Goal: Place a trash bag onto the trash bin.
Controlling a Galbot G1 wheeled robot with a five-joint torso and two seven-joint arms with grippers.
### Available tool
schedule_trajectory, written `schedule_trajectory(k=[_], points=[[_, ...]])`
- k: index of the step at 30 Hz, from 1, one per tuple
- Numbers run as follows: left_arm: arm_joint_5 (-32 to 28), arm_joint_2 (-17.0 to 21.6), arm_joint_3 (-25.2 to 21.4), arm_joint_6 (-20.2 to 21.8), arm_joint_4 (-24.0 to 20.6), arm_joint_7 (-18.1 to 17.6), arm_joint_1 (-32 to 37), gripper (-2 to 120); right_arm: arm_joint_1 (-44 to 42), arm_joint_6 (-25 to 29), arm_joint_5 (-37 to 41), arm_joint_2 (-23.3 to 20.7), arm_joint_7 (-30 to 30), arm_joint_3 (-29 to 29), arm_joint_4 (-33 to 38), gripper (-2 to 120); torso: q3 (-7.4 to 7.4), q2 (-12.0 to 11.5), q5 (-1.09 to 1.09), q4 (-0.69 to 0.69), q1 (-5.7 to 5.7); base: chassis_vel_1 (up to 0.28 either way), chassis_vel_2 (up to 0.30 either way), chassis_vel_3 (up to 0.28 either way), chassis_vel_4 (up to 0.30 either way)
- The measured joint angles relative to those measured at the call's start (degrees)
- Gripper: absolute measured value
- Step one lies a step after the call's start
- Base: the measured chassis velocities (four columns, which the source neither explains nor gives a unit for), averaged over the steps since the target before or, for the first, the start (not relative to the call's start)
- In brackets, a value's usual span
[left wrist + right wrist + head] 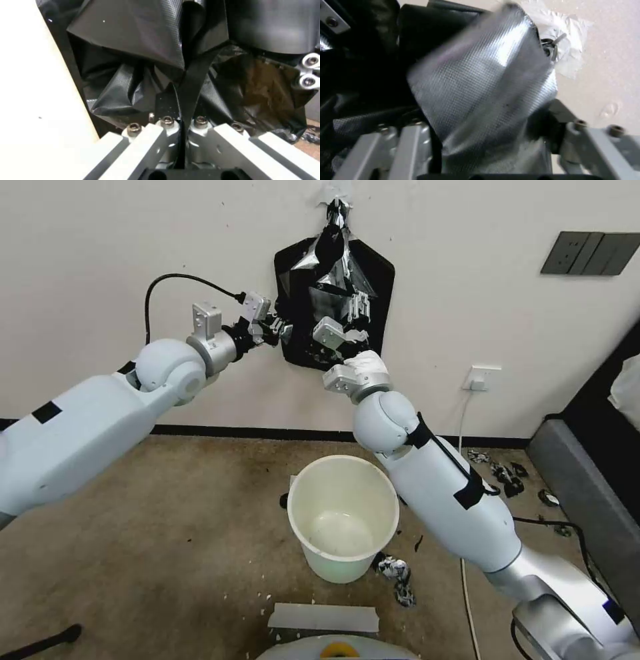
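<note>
A flat black bundle of bags (373, 327) hangs on the wall from a taped hook (553, 45). The trash bag (333, 253), thin and glossy with silvery glints, is pulled out crinkled in front of the bundle. At the bundle's left edge, my left gripper (277, 328) is shut on a fold of the trash bag (186, 82); in the left wrist view (181, 122) the fingertips meet on the film. My right gripper (357, 307) is over the bundle's middle, open, with the shiny trash bag (480, 82) running between its spread fingers (413, 130). The cream-white trash bin (340, 570) stands upright on the floor below.
Torn black scraps lie beside the bin (397, 573) and near the wall (500, 473). A white cable (465, 580) runs from a wall socket (481, 378). A dark grey sofa edge (587, 493) is at the right. A white strip (323, 617) lies before the bin.
</note>
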Motion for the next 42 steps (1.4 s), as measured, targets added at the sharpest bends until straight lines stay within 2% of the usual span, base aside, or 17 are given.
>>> schedule_trajectory(k=[2, 5, 8, 10, 11, 14, 16, 24, 27, 28, 30, 34, 35, 36, 39, 40, 42], points=[[0.01, -0.02, -0.03, 0.00, 0.02, 0.00, 0.01, 0, -0.03, 0.03, 0.17, 0.01, 0.08, 0.02, -0.04, 56, 0.00, 0.00, 0.01, 0.00, 0.00, 0.000, 0.000, 0.000, 0.000], [0.03, -0.08, -0.16, 0.00, 0.13, 0.00, 0.01, 0, -0.13, 0.18, 0.58, -0.02, 0.24, 0.10, -0.06, 41, 0.00, 0.00, 0.01, 0.00, 0.00, 0.000, 0.000, 0.000, 0.000], [0.05, -0.09, -0.24, 0.00, 0.14, 0.00, 0.03, 0, -0.19, 0.28, 0.77, -0.03, 0.34, 0.22, -0.06, 35, 0.00, 0.00, 0.01, 0.00, 0.00, 0.000, 0.000, 0.000, 0.000], [0.09, -0.10, -0.47, 0.00, 0.18, 0.00, 0.26, 0, -0.28, 0.46, 1.26, -0.18, 0.47, 0.40, 0.17, 18, 0.00, 0.00, 0.01, 0.00, 0.00, 0.000, 0.000, 0.000, 0.000], [0.09, -0.10, -0.47, 0.00, 0.18, 0.00, 0.26, 0, -0.28, 0.46, 1.26, -0.18, 0.47, 0.40, 0.17, 18, 0.00, 0.00, 0.01, 0.00, 0.00, 0.000, 0.000, 0.000, 0.000], [0.13, -0.10, -1.06, 0.00, 0.14, 0.00, 0.75, 0, -0.36, 0.54, 1.83, -0.28, 0.72, 0.66, 0.46, 4, 0.00, 0.00, 0.01, 0.00, 0.00, 0.000, 0.000, 0.000, 0.000], [0.16, -0.07, -1.42, 0.00, 0.11, 0.00, 1.03, 0, -0.46, 0.55, 2.02, -0.35, 0.77, 0.88, 0.61, 0, 0.00, 0.00, 0.00, 0.00, 0.00, 0.000, 0.000, 0.000, 0.000], [-0.07, 0.39, -4.19, -0.02, -1.74, -1.08, 4.01, 0, -1.15, -1.19, 6.09, -1.31, 0.80, 1.25, 2.76, 0, 0.00, 0.00, -0.01, 0.00, 0.00, 0.000, 0.000, 0.000, 0.000], [-1.46, 1.24, -7.51, 0.03, -5.52, -3.03, 8.45, 0, -3.07, -5.19, 13.15, -2.88, 0.66, 1.00, 5.79, 0, -0.01, 0.00, 0.02, -0.01, 0.00, 0.000, 0.000, 0.000, 0.000], [-1.46, 1.24, -7.51, 0.03, -5.52, -3.03, 8.45, 0, -3.07, -5.19, 13.15, -2.88, 0.66, 1.00, 5.79, 0, -0.01, 0.00, 0.02, -0.01, 0.00, 0.000, 0.000, 0.000, 0.000], [-1.64, 2.17, -10.92, 0.31, -9.37, -3.46, 13.79, 0, -5.17, -7.75, 18.00, -4.43, 0.44, 0.83, 8.25, 0, -0.01, 0.00, 0.01, -0.01, 0.00, 0.000, 0.000, 0.000, 0.000], [-1.51, 2.94, -15.95, 0.62, -13.43, -3.89, 21.51, 0, -7.47, -8.39, 20.50, -6.13, 0.27, 1.04, 10.67, 0, -0.01, 0.00, 0.02, 0.00, -0.01, 0.000, 0.000, 0.000, 0.000], [-1.51, 2.94, -15.95, 0.62, -13.43, -3.89, 21.51, 0, -7.47, -8.39, 20.50, -6.13, 0.27, 1.04, 10.67, 0, -0.01, 0.00, 0.02, 0.00, -0.01, 0.000, 0.000, 0.000, 0.000], [-0.94, 2.93, -20.74, 0.81, -15.63, -4.16, 26.84, 0, -8.65, -8.46, 21.62, -6.94, 0.27, 1.70, 12.66, 0, -0.01, 0.00, -0.03, -0.01, -0.01, 0.000, 0.000, 0.000, 0.000], [-0.86, 2.66, -29.13, 1.03, -19.96, -4.67, 34.65, 0, -10.23, -8.46, 22.34, -7.91, 0.10, 2.97, 16.32, 0, -0.01, 0.00, 0.01, 0.01, -0.01, 0.000, 0.000, 0.000, 0.000], [-0.86, 2.66, -29.13, 1.03, -19.96, -4.67, 34.65, 0, -10.23, -8.46, 22.34, -7.91, 0.10, 2.97, 16.32, 0, -0.01, 0.00, 0.01, 0.01, -0.01, 0.000, 0.000, 0.000, 0.000], [-1.14, 2.05, -33.44, 1.03, -23.17, -5.61, 39.23, 0, -12.01, -8.39, 22.93, -8.88, -0.18, 4.44, 19.66, 0, -0.01, 0.00, 0.00, 0.02, -0.01, 0.000, 0.000, 0.000, 0.000]])
